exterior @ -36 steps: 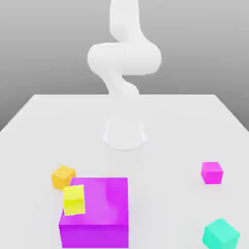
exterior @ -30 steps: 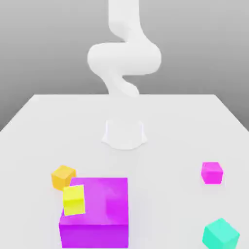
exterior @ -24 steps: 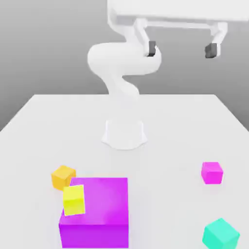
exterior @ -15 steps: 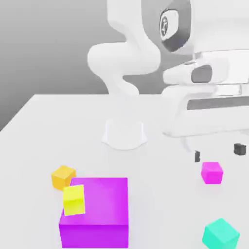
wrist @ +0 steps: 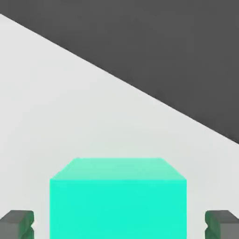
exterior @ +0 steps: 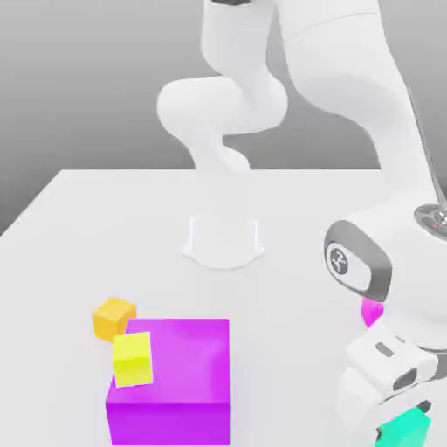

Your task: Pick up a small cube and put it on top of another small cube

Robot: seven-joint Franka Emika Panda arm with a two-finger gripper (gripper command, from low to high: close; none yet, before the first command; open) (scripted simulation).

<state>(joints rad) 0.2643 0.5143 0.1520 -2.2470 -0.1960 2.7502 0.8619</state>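
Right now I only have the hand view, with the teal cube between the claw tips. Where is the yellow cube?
Observer: The yellow cube is across the table, toward the exterior view's left, overlapping the big purple block's left corner.
Operator: Anything else near it?
Observer: An orange cube sits just behind it.
Operator: And near the teal cube?
Observer: A magenta cube peeks out from behind the arm, farther back.
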